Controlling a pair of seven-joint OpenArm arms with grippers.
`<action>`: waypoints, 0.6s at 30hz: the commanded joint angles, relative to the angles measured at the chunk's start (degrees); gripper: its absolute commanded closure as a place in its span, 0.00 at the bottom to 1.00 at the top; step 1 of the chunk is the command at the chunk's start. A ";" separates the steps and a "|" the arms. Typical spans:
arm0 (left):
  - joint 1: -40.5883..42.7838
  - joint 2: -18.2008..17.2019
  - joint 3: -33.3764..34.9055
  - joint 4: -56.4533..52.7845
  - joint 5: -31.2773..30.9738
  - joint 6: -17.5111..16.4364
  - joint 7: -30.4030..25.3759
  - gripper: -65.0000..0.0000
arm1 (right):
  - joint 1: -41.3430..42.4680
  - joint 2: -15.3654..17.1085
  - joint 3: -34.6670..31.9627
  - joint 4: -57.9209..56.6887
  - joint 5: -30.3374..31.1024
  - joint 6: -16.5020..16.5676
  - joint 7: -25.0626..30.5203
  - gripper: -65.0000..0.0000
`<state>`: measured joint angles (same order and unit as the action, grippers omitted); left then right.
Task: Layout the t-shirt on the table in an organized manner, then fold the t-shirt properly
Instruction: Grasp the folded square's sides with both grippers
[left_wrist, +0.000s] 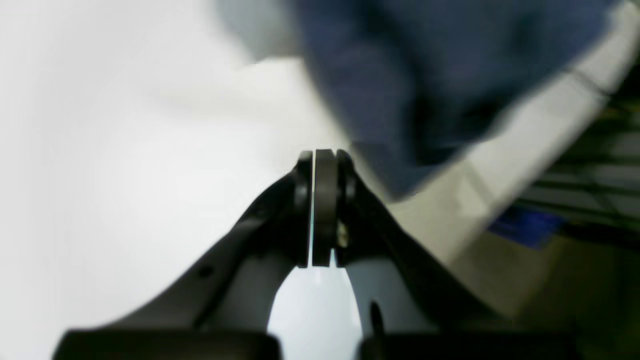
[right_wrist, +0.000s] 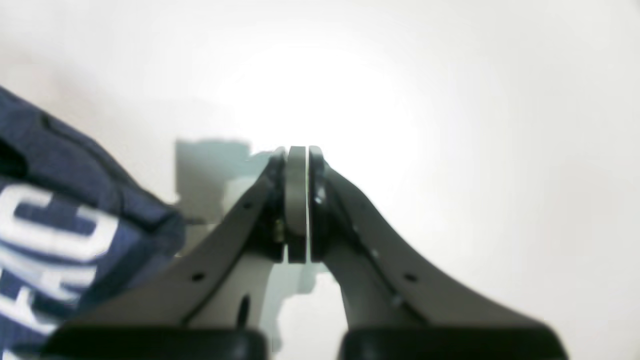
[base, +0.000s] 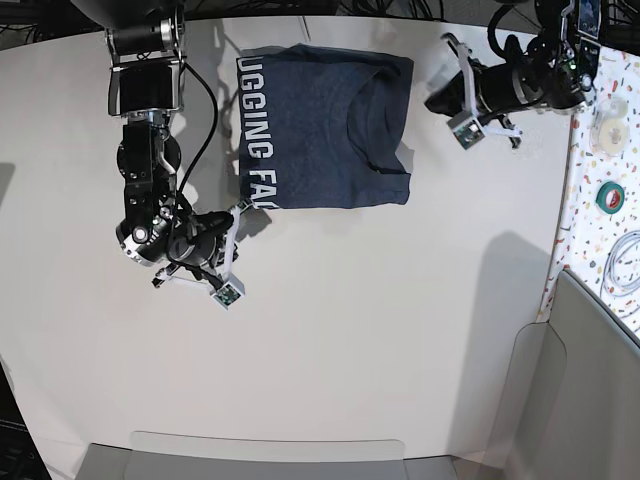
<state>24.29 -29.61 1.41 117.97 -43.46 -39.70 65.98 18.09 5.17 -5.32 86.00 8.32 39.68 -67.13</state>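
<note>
Lying folded at the worktop's (base: 330, 330) far edge, the t-shirt (base: 325, 125) sits between both arms; right fingers (base: 236, 212) and left fingers (base: 438, 97), each pressed together empty, flank its corners.

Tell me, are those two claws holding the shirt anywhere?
No. The left gripper and right gripper are both shut on nothing, beside the folded t-shirt on the table.

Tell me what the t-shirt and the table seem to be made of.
The t-shirt: soft knit cloth, likely cotton, going by its heathered navy weave, creases and white printed letters. The table: smooth, hard white top, perhaps laminate, with an even, faintly glossy surface.
</note>
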 joint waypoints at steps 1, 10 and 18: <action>0.19 -1.03 1.97 0.93 -1.77 -0.30 -0.70 1.00 | 1.56 -0.03 -0.61 0.38 0.52 0.32 1.95 1.00; -2.54 -1.47 18.15 0.84 -1.77 -0.30 -0.61 1.00 | 2.44 -0.47 -3.51 -3.23 0.43 0.32 6.17 1.00; -8.60 -1.12 25.62 -2.68 -1.77 -0.30 -0.61 1.00 | 1.91 -2.84 -6.24 -3.49 0.61 0.32 6.34 1.00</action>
<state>16.16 -30.30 27.51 114.61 -44.23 -39.90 66.00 18.68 2.42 -11.60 81.52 8.29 39.68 -61.82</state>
